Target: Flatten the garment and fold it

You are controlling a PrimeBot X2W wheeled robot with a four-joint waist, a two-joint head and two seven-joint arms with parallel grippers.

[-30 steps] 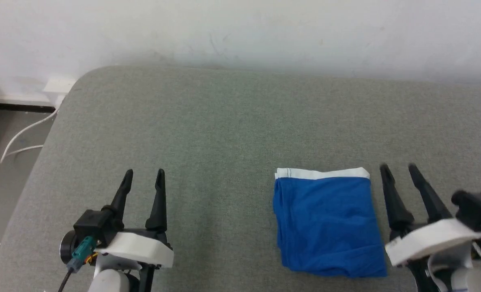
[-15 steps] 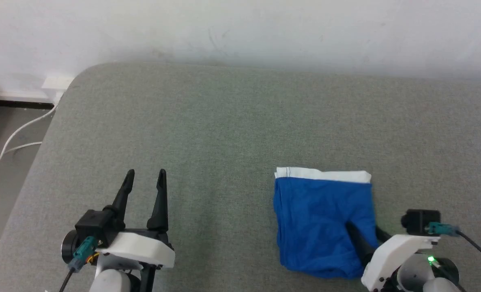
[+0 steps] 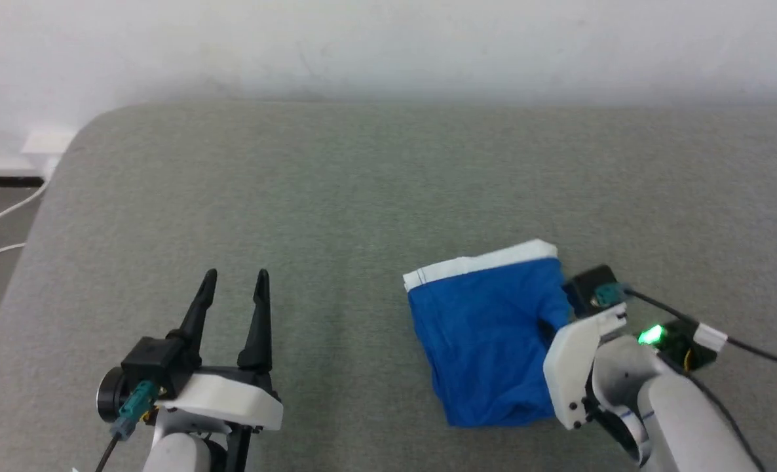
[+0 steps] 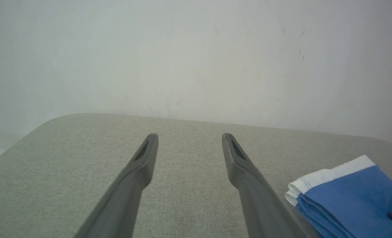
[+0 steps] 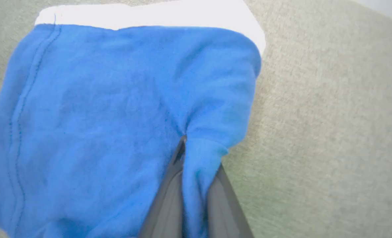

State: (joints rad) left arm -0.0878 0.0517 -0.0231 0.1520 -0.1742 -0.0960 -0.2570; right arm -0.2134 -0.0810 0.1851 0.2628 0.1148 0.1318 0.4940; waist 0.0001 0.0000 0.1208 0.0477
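The right end effector [image 5: 197,158] is clamped on the garment [image 3: 487,341], bright blue thin-fabric shorts folded into a rough square with a white band along the top edge. In the right wrist view its two long dark fingers [image 5: 169,195] rise from the bottom centre of the frame, drawn almost together, with a raised ridge of blue cloth pinched between them. One fingertip shows bare against the fabric; the other is covered by the fold. The pinch sits on the side of the shorts toward the right of the frame, below the white band's corner, and the cloth puckers toward it.

In the head view the shorts lie at the lower right of centre on the grey-green woven-fabric surface [image 3: 336,196]. They are slightly tilted, with the white band climbing toward the right. The right arm's white wrist housing [image 3: 575,367] overlaps their right edge, and a small green light [image 3: 650,335] glows just beside it.

The left end effector [image 3: 236,278] sits at the lower left of the head view, well apart from the shorts. Its fingers stand apart, point toward the top of the frame, and hold nothing. In the left wrist view the fabric surface shows in the gap between them, and the folded shorts appear in the lower right corner with stacked layers along their edge.
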